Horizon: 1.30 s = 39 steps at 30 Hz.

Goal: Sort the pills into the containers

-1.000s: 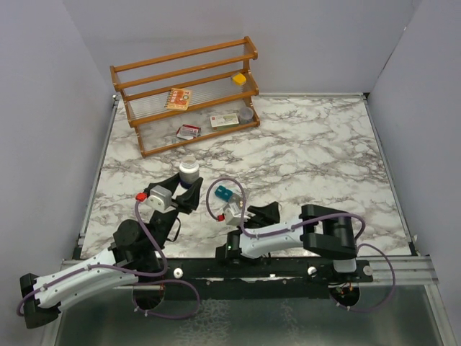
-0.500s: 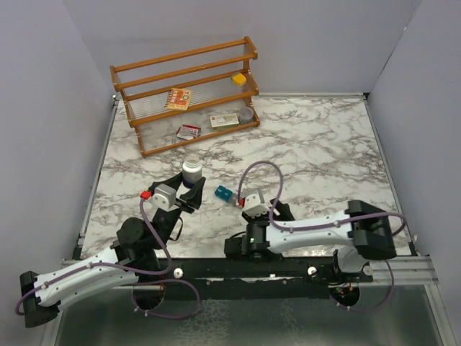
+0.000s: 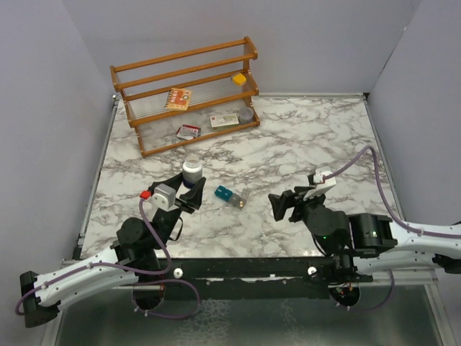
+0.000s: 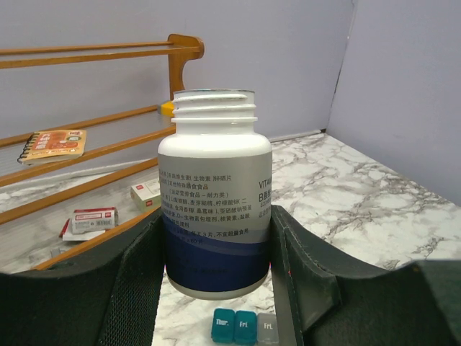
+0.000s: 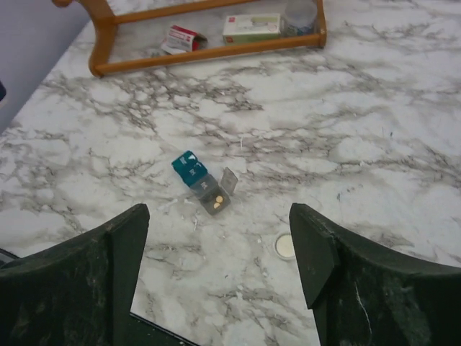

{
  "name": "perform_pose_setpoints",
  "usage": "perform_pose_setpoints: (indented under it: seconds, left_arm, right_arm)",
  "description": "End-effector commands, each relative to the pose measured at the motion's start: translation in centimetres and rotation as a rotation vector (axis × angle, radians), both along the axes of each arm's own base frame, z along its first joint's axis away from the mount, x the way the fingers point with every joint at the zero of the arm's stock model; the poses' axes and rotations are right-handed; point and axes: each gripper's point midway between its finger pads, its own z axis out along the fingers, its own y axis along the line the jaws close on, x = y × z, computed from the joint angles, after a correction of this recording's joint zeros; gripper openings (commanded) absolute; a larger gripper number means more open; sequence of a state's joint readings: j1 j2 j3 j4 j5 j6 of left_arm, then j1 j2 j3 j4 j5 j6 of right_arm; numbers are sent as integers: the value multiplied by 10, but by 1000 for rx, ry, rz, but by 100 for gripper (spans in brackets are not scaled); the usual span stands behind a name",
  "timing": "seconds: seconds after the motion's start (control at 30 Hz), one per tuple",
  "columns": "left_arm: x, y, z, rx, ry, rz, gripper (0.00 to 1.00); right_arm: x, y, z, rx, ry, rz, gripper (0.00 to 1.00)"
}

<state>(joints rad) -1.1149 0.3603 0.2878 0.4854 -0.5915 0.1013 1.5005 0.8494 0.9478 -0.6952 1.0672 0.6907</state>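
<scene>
The containers (image 5: pixel 193 173) are a short teal and grey strip lying on the marble, also seen in the top view (image 3: pixel 229 194) and low in the left wrist view (image 4: pixel 243 328). The grey end compartment has its lid up, and two yellow pills (image 5: pixel 215 202) lie inside. My left gripper (image 4: pixel 216 270) is shut on a white and blue pill bottle (image 4: pixel 215 194), upright and uncapped, just left of the strip (image 3: pixel 191 171). My right gripper (image 5: pixel 218 225) is open and empty, held above the table to the strip's right (image 3: pixel 281 204).
A white bottle cap (image 5: pixel 285 246) lies on the marble near the right gripper. A wooden rack (image 3: pixel 187 94) at the back left holds a notebook (image 3: pixel 178 98), small boxes (image 3: pixel 224 120) and a yellow item (image 3: pixel 238 78). Walls close in both sides.
My right arm has risen and turned, staying just right of the containers, its jaws spreading wider. The left gripper with the bottle shifted slightly toward the strip, then held still.
</scene>
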Motion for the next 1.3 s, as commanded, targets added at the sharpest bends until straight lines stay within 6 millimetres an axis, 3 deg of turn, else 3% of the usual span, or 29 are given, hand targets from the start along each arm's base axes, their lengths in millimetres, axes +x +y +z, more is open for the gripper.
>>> perform_pose_setpoints:
  seconds: [0.0, 0.17, 0.33, 0.5, 0.63, 0.7, 0.87, 1.1, 1.27]
  left_arm:
    - [-4, -4, 16, -46, -24, -37, 0]
    - [-3, -11, 12, -34, -7, -51, 0]
    - [-5, -15, 9, -37, 1, -72, 0]
    - [-6, -14, 8, -38, -1, -77, 0]
    - [-6, -16, 2, -33, 13, -82, 0]
    - [-6, -15, -1, -34, 21, -82, 0]
    - [-7, -14, -9, -43, 37, -86, 0]
    - [-4, -28, -19, 5, 67, -105, 0]
    - [-3, -36, -23, 11, 90, -123, 0]
  right_arm:
    - [4, 22, 30, 61, -156, 103, 83]
    - [19, 39, 22, -88, -152, 65, 93]
    - [82, 42, 30, -101, -195, 52, 96]
    - [141, 23, 31, -126, -202, -2, 97]
    - [192, -17, 5, -75, -85, -19, 96]
    - [201, -31, -9, -80, -58, -37, 94]
    - [176, -32, -50, -97, 37, 33, 78]
    - [128, -52, -106, -3, 171, -7, 79]
    - [100, -47, -149, 63, 312, 30, 79]
